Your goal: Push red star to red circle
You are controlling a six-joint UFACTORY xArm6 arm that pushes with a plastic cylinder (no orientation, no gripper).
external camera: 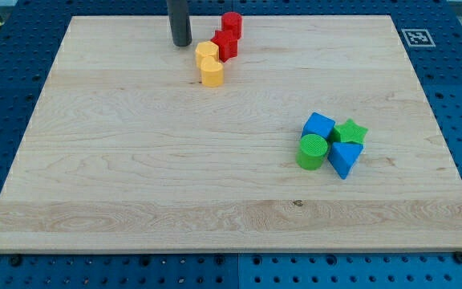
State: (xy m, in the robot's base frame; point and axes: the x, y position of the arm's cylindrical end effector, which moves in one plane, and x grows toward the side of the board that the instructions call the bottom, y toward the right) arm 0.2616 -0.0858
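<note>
The red star [224,43] sits near the view's top, just below and touching the red circle [232,23]. My tip [181,43] is a dark rod standing on the board to the left of the red star, with a yellow block between them. The rod stands apart from the blocks.
A yellow block [207,53] and another yellow block [212,73] stand just left of and below the red star. At the view's right a blue cube [318,125], green star [350,132], green cylinder [312,152] and blue triangle [345,157] cluster together on the wooden board [135,177].
</note>
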